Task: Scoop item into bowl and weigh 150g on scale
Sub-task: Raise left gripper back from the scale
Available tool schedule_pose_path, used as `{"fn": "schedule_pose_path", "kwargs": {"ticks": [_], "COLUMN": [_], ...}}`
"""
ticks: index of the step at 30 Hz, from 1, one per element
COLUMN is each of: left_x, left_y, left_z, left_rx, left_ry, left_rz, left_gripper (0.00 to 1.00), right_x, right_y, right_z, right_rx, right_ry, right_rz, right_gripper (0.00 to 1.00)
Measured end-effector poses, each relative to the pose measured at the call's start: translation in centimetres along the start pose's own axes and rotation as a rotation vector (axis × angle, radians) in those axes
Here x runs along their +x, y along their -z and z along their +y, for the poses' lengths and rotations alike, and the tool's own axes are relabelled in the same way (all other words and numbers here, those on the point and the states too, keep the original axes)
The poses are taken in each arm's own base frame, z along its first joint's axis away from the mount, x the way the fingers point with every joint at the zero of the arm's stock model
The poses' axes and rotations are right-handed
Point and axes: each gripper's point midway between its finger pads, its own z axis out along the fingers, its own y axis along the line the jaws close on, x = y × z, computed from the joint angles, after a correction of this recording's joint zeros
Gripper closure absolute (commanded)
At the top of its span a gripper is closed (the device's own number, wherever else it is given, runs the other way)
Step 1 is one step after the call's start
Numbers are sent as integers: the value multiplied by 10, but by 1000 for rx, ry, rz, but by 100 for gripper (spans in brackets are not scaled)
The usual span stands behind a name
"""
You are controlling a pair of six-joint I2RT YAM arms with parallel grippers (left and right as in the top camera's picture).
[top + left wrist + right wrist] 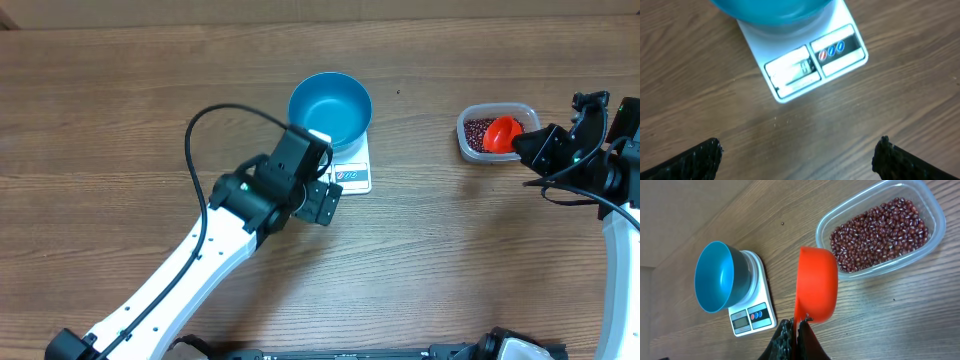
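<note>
The beans (880, 232) are small, oval and dark maroon. They lie in a loose, even layer inside a clear plastic tub (900, 262) with rounded corners. The tub sits toward the right end of the worktop (120, 120), nearer its far edge than its front one.

Over the tub's near side hangs a glossy orange-red plastic scoop (817, 285), round and deep, tipped onto its side. The right gripper (794, 330) holds it with its dark fingers pinched tight on the handle end. Whether the scoop carries any beans cannot be told.

Well to the left, about midway along the worktop and toward its far edge, stands the bowl (330, 105). It is round, deep and made of smooth blue plastic, and it rests on the scale (352, 175). The scale is a flat white rectangle with rounded corners. Its front strip sticks out from under the bowl and carries a pale display window beside a dark panel with small red and blue buttons. The readout is too blurred to read.

Just in front of that strip, the left gripper (797, 150) hovers over bare wood. Its two black, rough-textured fingers are spread wide apart and hold nothing.

The worktop is brown wood-grain laminate with long streaks running across it.
</note>
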Motion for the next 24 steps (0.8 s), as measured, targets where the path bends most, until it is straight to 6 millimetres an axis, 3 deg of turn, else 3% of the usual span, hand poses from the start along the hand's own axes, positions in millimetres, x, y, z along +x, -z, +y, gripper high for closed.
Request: {"fn": "schedule_pose_path", "kwargs": {"ticks": [10, 16, 24], "left_x": [16, 34, 33], "left_y": [17, -12, -42], "left_z": [5, 6, 3], "left_rx": [29, 16, 11], "left_ry": [11, -17, -25], "left_rz": [-181, -135, -106], "left_gripper": [0, 0, 0], "right_x": [0, 0, 0], "right_y": [0, 0, 0], "right_z": [0, 0, 0], "right_rx": [1, 1, 1], "right_ry": [-1, 0, -1], "right_rz": [1, 0, 1], "right_gripper": [96, 96, 96]}}
